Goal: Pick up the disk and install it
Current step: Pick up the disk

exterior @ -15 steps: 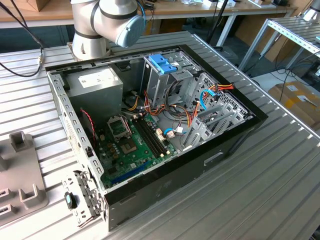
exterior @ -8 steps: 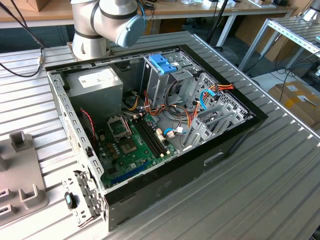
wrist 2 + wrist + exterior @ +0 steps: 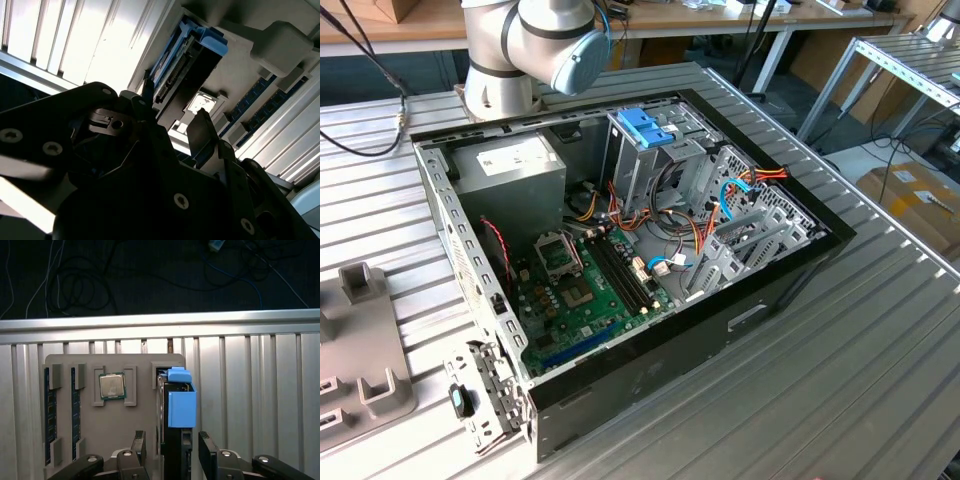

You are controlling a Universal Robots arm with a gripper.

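Note:
The disk (image 3: 181,407) stands on its edge in a slot of a grey holder tray (image 3: 115,425), its blue plastic frame facing the camera. In the second wrist view the disk (image 3: 187,65) shows its dark connector edge and blue frame. My gripper (image 3: 173,452) is open and straddles the disk, one black finger (image 3: 139,447) on each side. A gap shows between the fingers and the disk. In the second wrist view the gripper (image 3: 172,107) sits just short of the disk's end.
The holder tray also carries a processor chip (image 3: 112,386) and memory sticks (image 3: 47,415). The open computer case (image 3: 790,290) lies on the ribbed metal table, with a drive cage with a blue handle (image 3: 645,128), a grey power supply box (image 3: 510,170) and a green motherboard (image 3: 580,295).

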